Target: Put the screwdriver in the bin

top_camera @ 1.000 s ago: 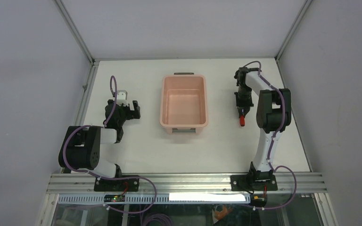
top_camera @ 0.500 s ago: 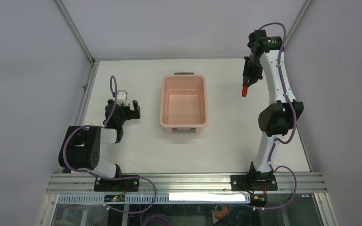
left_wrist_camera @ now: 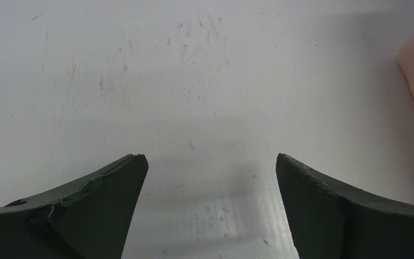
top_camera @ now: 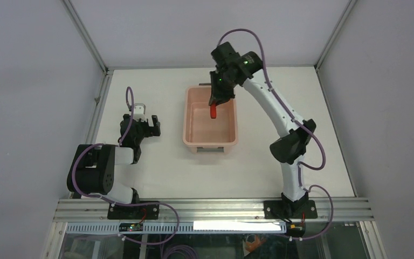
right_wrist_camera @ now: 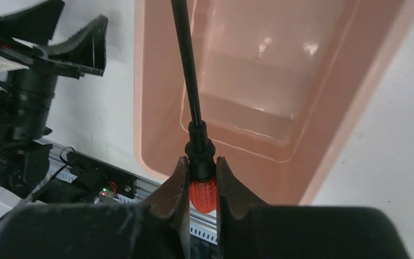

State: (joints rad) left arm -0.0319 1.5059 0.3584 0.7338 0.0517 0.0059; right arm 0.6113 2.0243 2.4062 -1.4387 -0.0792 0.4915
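Step in hand: release of the screwdriver (right_wrist_camera: 200, 178) over the bin (top_camera: 190, 121); the drop is best made low and central, well inside the rim.
Right gripper (right_wrist_camera: 199, 181): jaws nearly closed, clamped on the red handle, shaft pointing toward the bin's far side.
Screwdriver position: held above the bin's far half.
Left gripper (left_wrist_camera: 209, 162): jaws spread wide, nothing held, left of the bin.
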